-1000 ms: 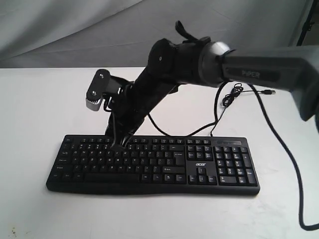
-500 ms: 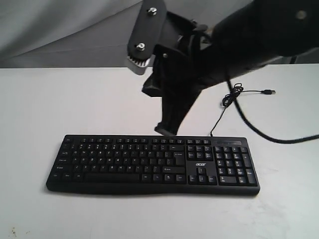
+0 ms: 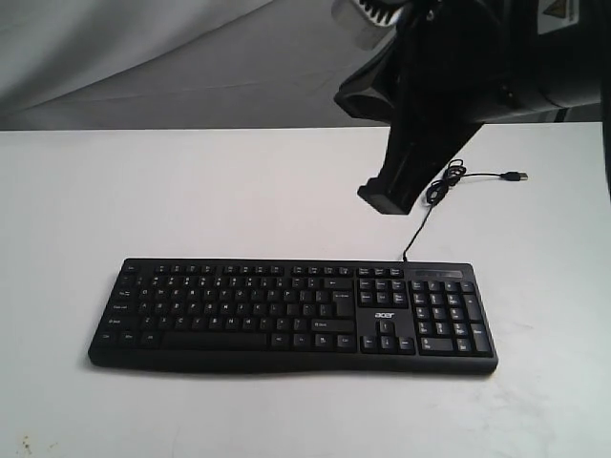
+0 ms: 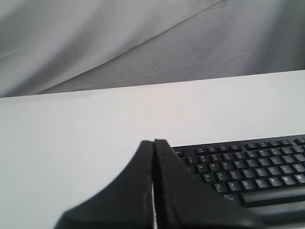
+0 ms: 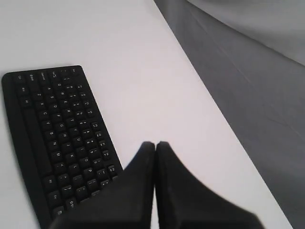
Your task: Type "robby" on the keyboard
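The wide black keyboard [image 3: 286,310] with white legends and an "acer" logo lies flat on the white table, near its front edge. My right gripper [image 3: 380,198] is shut and empty. It hangs well above the table, behind the keyboard's right half and touching no key. In the right wrist view its shut tips [image 5: 155,143] point at bare table beside the keyboard [image 5: 57,133]. My left gripper [image 4: 153,141] is also shut and empty, held well above the table, short of the left end of the keyboard [image 4: 248,167]. It does not show in the exterior view.
The thin black cable [image 3: 444,181] loops from the keyboard's back edge to a loose USB plug [image 3: 516,176] at the back right. The white table [image 3: 143,191] spreads to the left and behind. A grey cloth backdrop [image 3: 143,57] hangs past its far edge.
My right arm has lifted off the keyboard's upper letter rows and swung up and to the right, still shut. The keyboard has not moved.
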